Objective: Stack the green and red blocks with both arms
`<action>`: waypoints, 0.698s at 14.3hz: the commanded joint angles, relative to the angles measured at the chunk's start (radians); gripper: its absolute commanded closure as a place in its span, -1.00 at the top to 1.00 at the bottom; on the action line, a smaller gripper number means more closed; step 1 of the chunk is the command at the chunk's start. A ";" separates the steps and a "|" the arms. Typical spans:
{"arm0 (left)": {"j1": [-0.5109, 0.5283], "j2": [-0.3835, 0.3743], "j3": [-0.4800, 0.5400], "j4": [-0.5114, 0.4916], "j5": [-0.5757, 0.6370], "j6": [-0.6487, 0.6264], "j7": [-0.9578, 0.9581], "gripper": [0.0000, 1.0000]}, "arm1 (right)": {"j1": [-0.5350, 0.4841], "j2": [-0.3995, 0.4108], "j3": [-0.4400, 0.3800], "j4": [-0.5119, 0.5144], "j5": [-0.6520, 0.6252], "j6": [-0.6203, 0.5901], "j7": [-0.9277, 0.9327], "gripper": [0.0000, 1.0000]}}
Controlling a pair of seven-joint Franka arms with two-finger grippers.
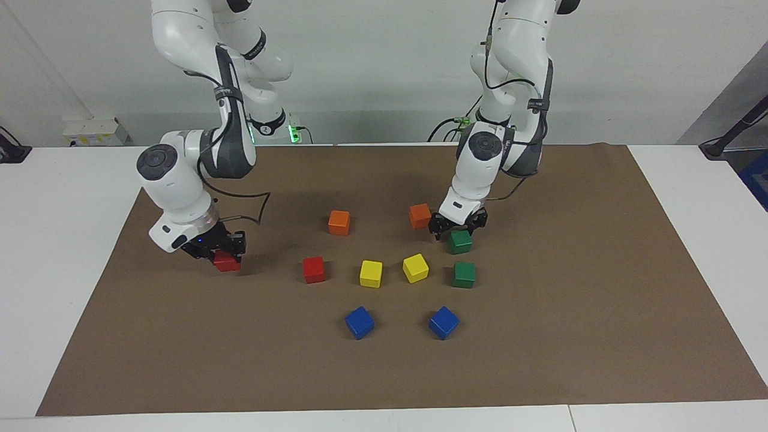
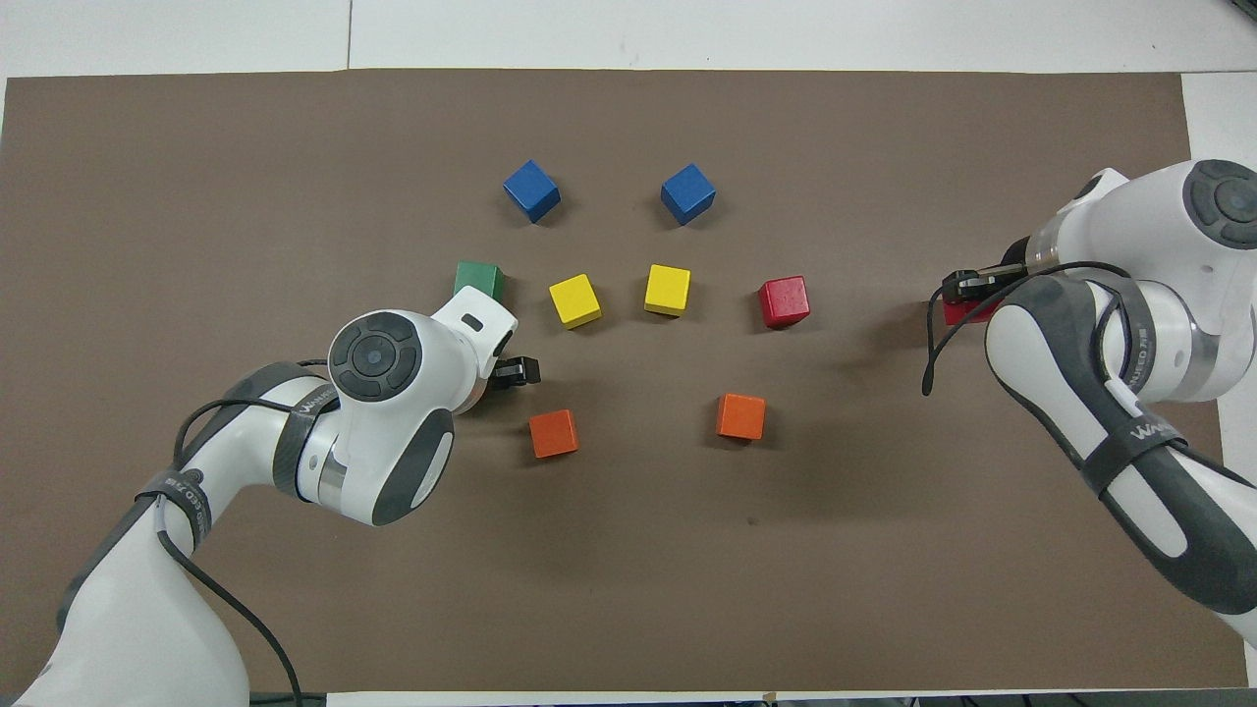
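Bright, even light from overhead fills the room. Soft, faint shadows pool on the brown mat [image 1: 540, 336] under both arms and beside each cube. No glare anywhere; both views are sharp, the white worktop [image 1: 60, 240] evenly lit.

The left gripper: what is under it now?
Under the left gripper sits a green block, with only its lower part showing in the facing view. The overhead view hides it beneath the arm.

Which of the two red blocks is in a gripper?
The red block toward the right arm's end; the right gripper is shut on it. The other red block sits free.
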 commanded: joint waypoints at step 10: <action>-0.004 0.011 0.019 0.001 0.077 0.019 -0.005 -1.00 | -0.045 0.079 0.013 0.006 -0.015 0.102 -0.014 -0.71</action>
